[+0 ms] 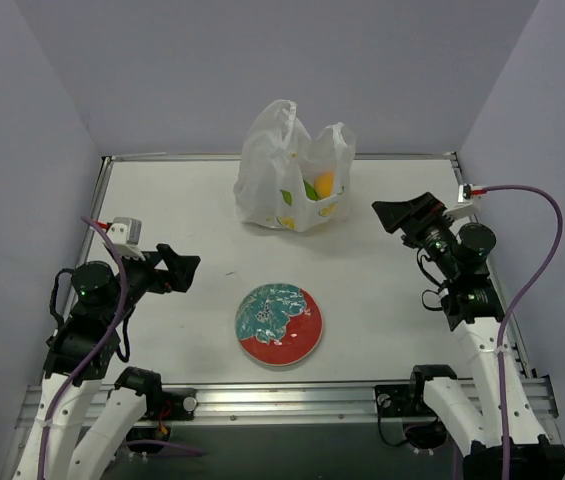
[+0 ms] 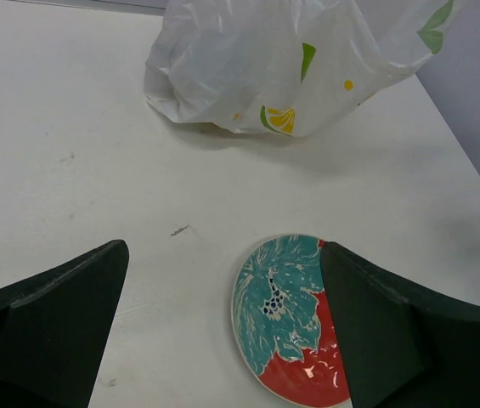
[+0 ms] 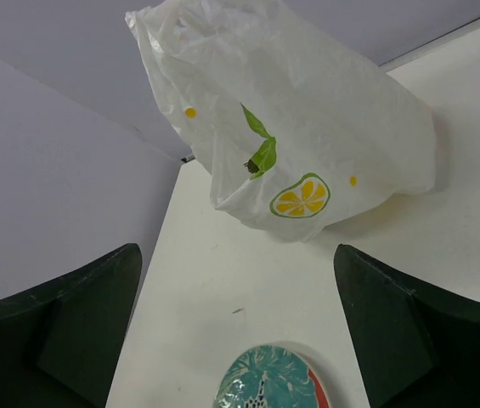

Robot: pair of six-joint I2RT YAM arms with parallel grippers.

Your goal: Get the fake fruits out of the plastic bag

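Robot lab test cell. Bare white surface boxed in on three sides by plain pale grey panels. Aluminium rail runs along the near edge, with the left arm and right arm mounted there. Purple cables loop off both arms. Staged props on the surface: plastic bag and patterned plate.
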